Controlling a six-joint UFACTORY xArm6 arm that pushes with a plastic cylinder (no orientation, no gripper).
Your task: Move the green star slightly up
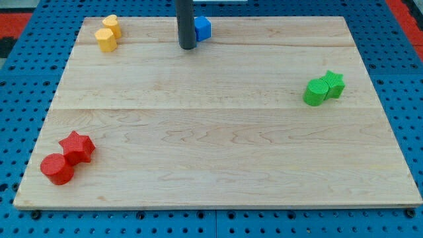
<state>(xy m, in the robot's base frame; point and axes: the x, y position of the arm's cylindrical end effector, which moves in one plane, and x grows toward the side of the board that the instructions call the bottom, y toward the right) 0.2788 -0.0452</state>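
I have no fingers to open or close, only a straight dark rod with a smooth matte surface, and my tip (188,47) rests on the board near the view's top, a little left of the middle. The board (218,139) is pale wood made of long planks joined side by side, with fine grain lines going from left to right, and it lies on a blue perforated surface (403,79) full of small round holes. Just beside my tip, on its right, I can make out one blue block (203,28), which looks like a cube; part of it is hidden behind the rod, and I cannot tell if they touch. I can make out seven blocks, all of plain, matte colour. Two are yellow, at the view's top left: a yellow block (111,25) behind and a yellow hexagonal block in front, touching each other. Two are green, at the view's right: the green star (334,83), with its short points, sits against the green cylinder (316,92), which is at its lower left. The green star is well apart from my tip. Two are red, at the view's bottom left: a red star (77,146) and a red cylinder (57,168), close together.
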